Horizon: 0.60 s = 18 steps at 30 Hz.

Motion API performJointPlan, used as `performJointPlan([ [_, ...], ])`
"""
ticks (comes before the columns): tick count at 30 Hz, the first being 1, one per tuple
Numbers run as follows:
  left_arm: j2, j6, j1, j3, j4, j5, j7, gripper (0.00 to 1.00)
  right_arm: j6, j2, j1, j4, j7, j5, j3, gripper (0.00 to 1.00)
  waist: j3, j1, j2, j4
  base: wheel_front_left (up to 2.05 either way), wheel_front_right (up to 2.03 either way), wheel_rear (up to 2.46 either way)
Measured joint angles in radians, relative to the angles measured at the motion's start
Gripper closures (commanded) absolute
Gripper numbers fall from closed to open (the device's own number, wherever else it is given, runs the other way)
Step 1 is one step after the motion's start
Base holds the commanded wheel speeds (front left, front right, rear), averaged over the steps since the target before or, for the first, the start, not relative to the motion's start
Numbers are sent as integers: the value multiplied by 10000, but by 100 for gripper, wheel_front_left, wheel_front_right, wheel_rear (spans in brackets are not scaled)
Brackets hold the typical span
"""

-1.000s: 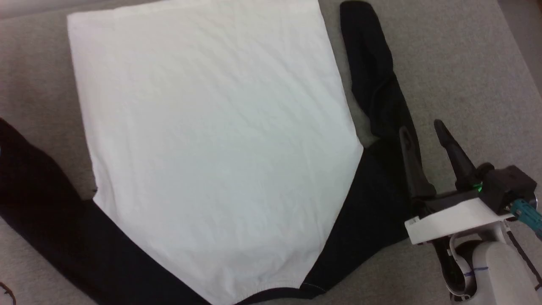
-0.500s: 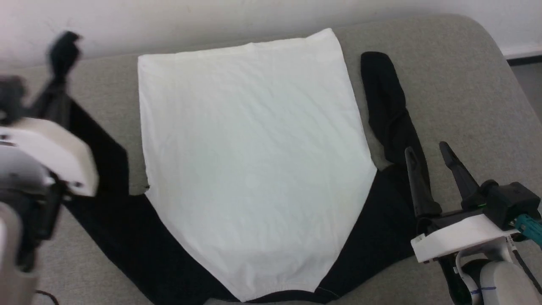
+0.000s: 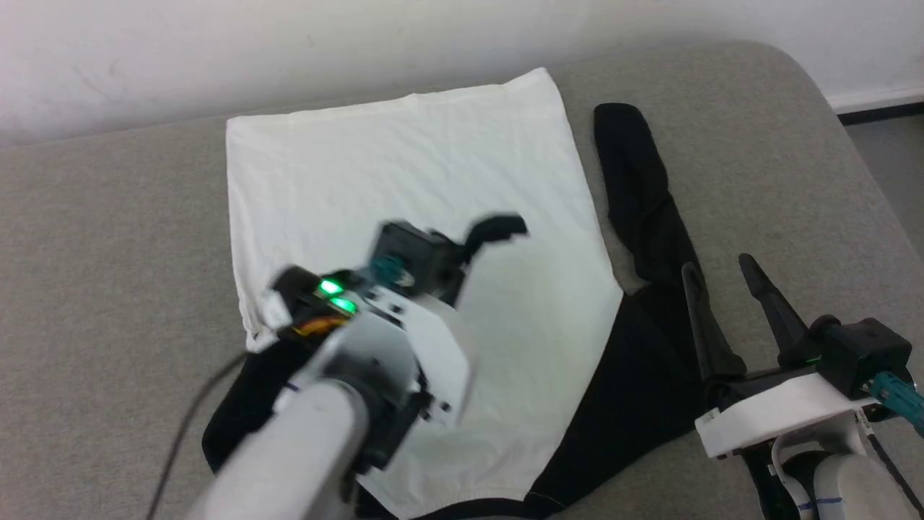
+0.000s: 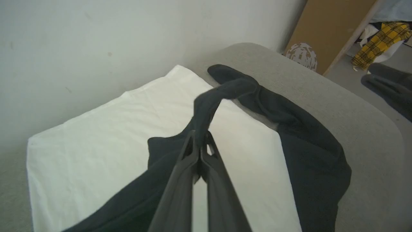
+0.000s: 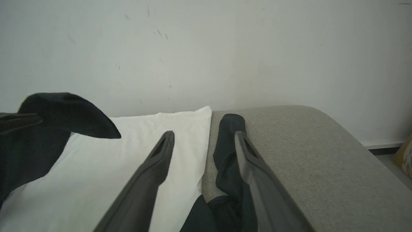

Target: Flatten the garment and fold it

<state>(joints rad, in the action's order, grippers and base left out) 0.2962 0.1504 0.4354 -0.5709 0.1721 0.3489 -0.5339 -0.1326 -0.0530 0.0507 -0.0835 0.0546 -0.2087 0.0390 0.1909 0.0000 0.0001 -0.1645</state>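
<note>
Left end effector [image 4: 199, 141] tips half-buried in black sleeve of garment [image 3: 404, 166]

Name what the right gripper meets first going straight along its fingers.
The wall, lying ahead of the open right gripper, if it clears the garment's black sleeve; whether it's high enough for that is unclear.

A plain indoor workroom, more test space than lived-in home: a grey fabric-covered pad [image 3: 758, 130] with a rounded corner sits against a bare, scuffed white wall [image 3: 289, 43]. Past it stands a tilted brown board [image 4: 325, 29] beside heaped yellow plaid cloth [image 4: 379, 42] (a dark cloth [image 4: 389, 87] lies on the floor nearby).
</note>
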Motion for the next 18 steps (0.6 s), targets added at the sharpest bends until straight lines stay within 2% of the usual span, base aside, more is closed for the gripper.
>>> performJointPlan([
  [3,-472,-259,-113,-777,-1231,-12,104,100,0,-2,-1,17,2,-50,-2,0,48,0,0,-196,0,0,0],
  [7,-771,-713,-314,-1632,-2801,-130,167,100,0,-4,-5,54,21,-130,-4,0,121,0,0,-419,0,0,0],
  [12,-1151,-1149,-408,-2196,-4044,-140,253,100,0,-2,-55,98,50,-180,-12,0,168,0,0,-532,0,0,0],
  [13,-1244,-1208,-413,-2192,-4190,-42,255,85,0,-2,-74,109,77,-203,-17,0,163,0,0,-525,0,0,0],
  [14,-1335,-1216,-413,-2165,-4291,65,268,58,0,-4,-93,119,77,-203,-19,0,154,0,0,-510,0,0,0],
  [15,-1392,-1256,-413,-2153,-4335,153,326,5,0,-2,-105,127,77,-203,-21,0,143,0,0,-490,0,0,0],
  [16,-1457,-1279,-415,-2086,-4366,272,389,0,0,-2,-107,130,77,-203,-29,0,131,0,0,-463,0,0,0],
  [18,-1503,-1312,-413,-1941,-4307,393,698,0,0,-2,-108,136,77,-203,-33,0,99,0,0,-395,0,0,0],
])
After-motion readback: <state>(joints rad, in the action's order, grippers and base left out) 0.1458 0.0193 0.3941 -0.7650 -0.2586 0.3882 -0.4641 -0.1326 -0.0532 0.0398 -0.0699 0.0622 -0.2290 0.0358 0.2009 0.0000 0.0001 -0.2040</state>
